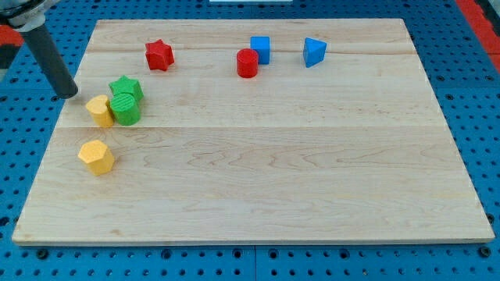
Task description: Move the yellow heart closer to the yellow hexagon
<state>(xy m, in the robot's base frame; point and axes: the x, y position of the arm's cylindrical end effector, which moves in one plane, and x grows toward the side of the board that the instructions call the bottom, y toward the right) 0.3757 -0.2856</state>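
Observation:
The yellow heart (99,110) lies at the view's left, touching a green cylinder (125,108) on its right. The yellow hexagon (96,157) lies a short way below the heart, toward the view's bottom, apart from it. My tip (70,94) is at the board's left edge, just up and left of the yellow heart, with a small gap between them. The dark rod slants up to the view's top left corner.
A green star (126,88) sits just above the green cylinder. A red star (158,55), a red cylinder (247,63), a blue cube (260,49) and a blue triangular block (314,51) lie along the top. The wooden board (312,172) rests on a blue pegboard.

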